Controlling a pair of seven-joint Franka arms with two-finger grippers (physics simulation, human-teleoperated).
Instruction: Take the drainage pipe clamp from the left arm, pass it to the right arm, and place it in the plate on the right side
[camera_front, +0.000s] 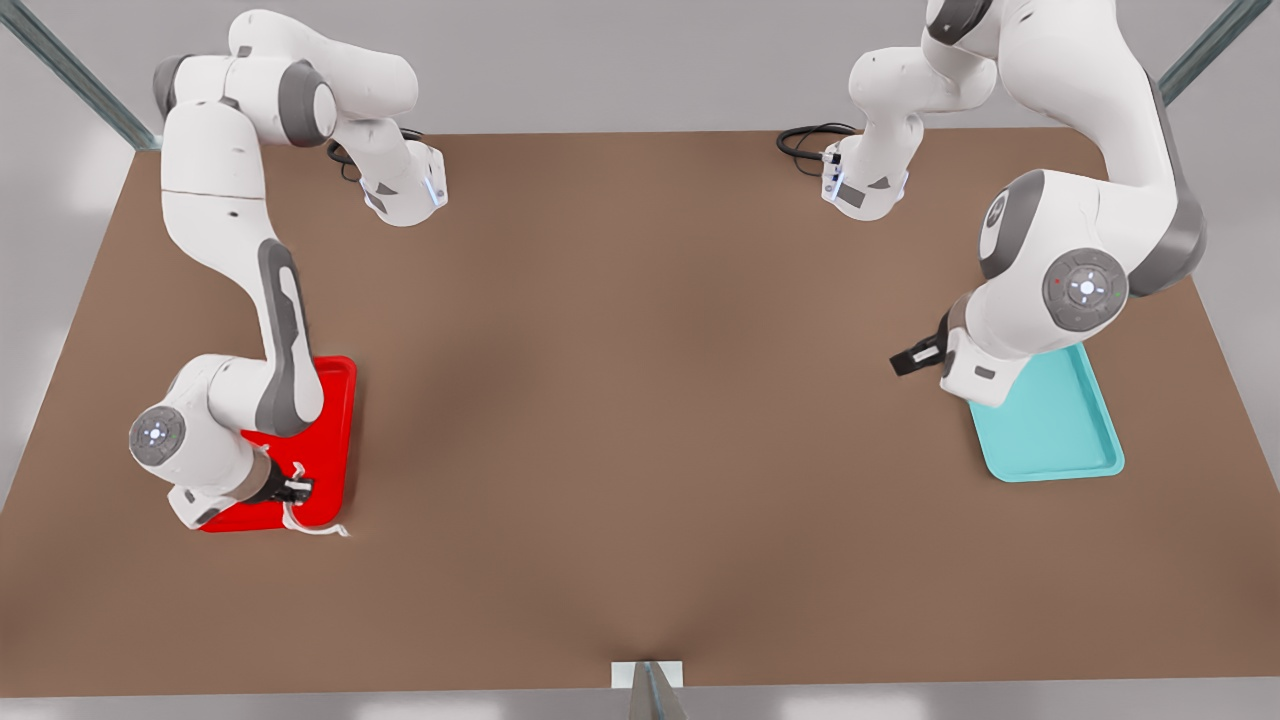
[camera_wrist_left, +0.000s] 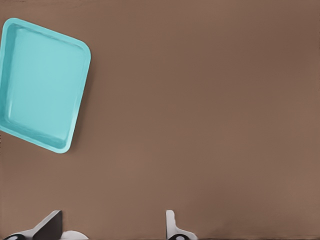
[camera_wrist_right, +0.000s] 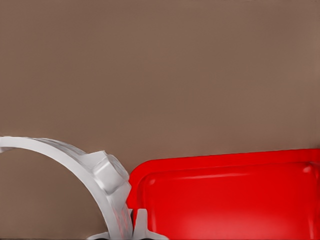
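Drainage pipe clamp (camera_wrist_right: 107, 177), thin white C-shaped, in right gripper (camera_front: 300, 489), over plate (camera_front: 335, 420)

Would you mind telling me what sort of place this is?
Likely a simulated robot test bench: a bare brown table, two trays, red and teal, and metal frame struts against grey surroundings.

Your right gripper (camera_front: 300, 489) hangs low at the front view's left, fingers closed, arm bent down sharply. Your left gripper (camera_front: 908, 360) waits at the front view's right, fingers (camera_wrist_left: 171, 225) spread apart.

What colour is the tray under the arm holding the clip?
Bright red plate, clearest in the right wrist view.
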